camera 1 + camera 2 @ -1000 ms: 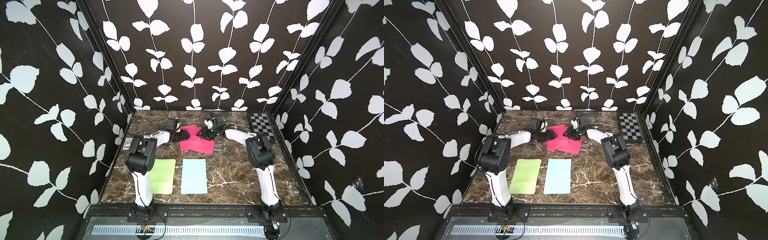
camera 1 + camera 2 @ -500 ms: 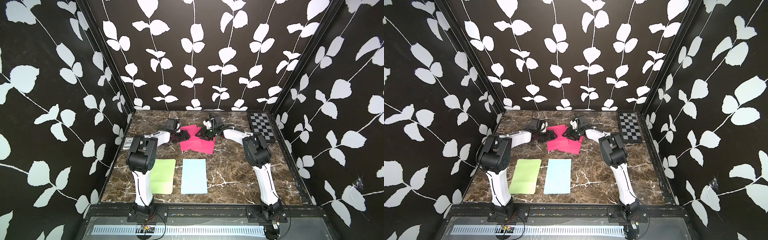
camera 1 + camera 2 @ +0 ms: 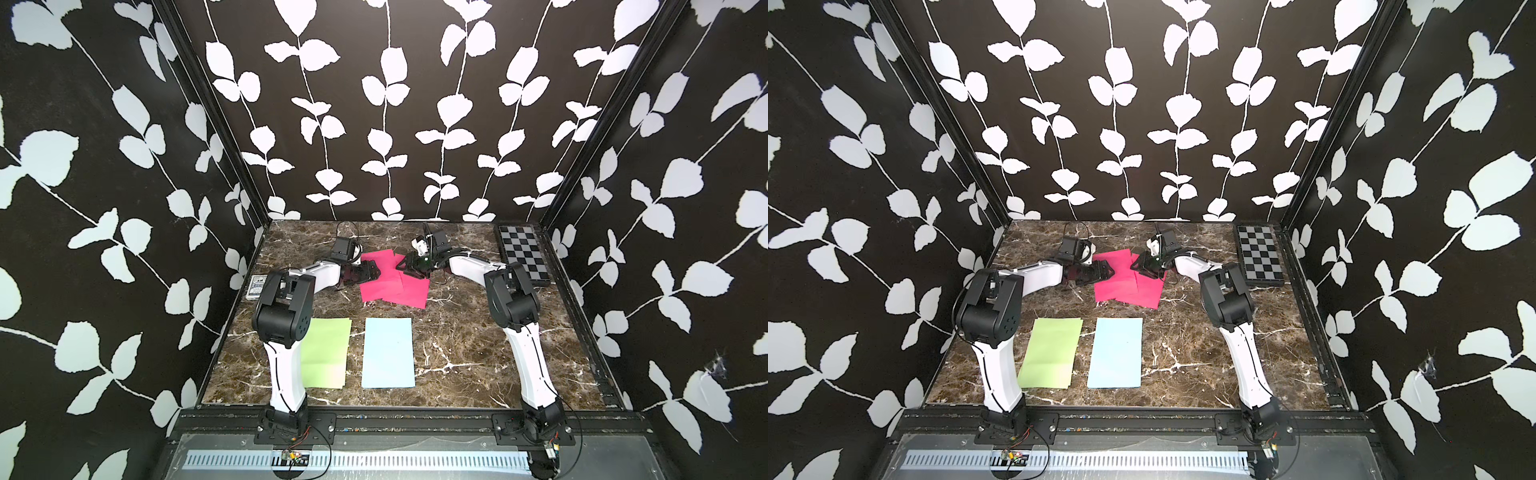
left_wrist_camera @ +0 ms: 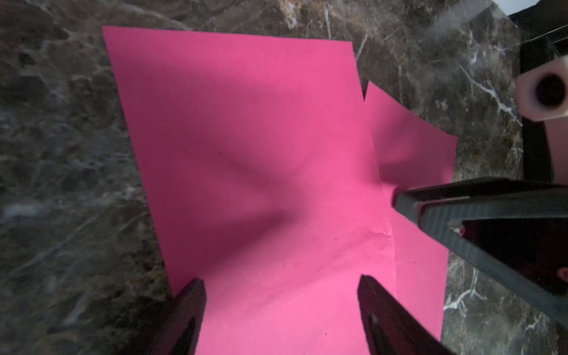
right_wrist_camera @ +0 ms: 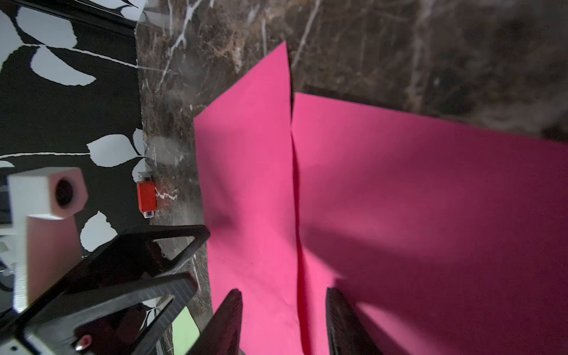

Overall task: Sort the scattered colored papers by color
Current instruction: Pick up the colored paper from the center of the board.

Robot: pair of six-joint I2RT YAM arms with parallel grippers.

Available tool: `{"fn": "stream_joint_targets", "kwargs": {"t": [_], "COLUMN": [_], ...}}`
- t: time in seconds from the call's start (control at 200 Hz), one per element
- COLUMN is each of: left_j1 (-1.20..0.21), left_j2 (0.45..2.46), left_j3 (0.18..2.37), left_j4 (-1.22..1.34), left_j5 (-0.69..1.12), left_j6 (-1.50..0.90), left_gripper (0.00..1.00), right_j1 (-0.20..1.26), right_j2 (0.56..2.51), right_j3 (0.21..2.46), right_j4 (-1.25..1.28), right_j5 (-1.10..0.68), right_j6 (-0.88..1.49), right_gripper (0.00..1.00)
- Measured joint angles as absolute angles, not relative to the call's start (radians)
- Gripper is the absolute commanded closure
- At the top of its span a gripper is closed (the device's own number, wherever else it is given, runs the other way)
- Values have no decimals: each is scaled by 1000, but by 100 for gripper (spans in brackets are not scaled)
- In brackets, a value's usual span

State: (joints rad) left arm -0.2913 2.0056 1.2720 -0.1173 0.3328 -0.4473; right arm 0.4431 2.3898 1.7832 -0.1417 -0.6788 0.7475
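The marble table (image 3: 457,332) carries three colours of paper. On its near side the light green papers (image 3: 326,353) lie flat just beside the left arm's base, and the light blue paper (image 3: 388,353) lies flat next to them with a strip of bare marble between. Farther back, around the middle of the table, the magenta pink papers (image 3: 395,286) lie overlapped and fanned at slightly different angles, and both arms reach in to them from opposite sides. The left gripper (image 4: 280,281) sits low over the pink sheets' left edge with its jaws spread wide apart, one finger near the sheet's border and nothing clamped between them. The right gripper (image 5: 282,292) stands at the opposite edge with its jaws partly apart, the overlap line of two pink sheets running between them; in the left wrist view its tips press down on the paper, which puckers there. A black-and-grey checkerboard (image 3: 523,255) lies at the far right corner, and a small card box (image 3: 255,286) sits against the left wall, well apart from the papers
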Motion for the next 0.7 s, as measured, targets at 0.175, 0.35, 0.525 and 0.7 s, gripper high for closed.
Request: {"fn": "stream_joint_targets", "kwargs": {"t": [0.175,0.35,0.525,0.7], "left_j1": [-291,-291,-291,-291], "left_j2": [2006,2016,2025,2039], "left_j3": [1272,1283,1296,1316], "left_j4": [-117,-118,-121,-124], "left_j5": [337,345,348,352], "left_j6": [-438,-418,-402,-391], "left_gripper": [19,19,19,19], "right_j1": [443,443,443,443], "right_j2": [2417,2452,2473,2482], "right_j3": [1814,1842,1849,1849], "right_j4": [-124,-83,-42,-33], "right_j5": [-705,-751,-784,-804], "right_j6": [752,773,794,803], "right_gripper": [56,57,62,69]}}
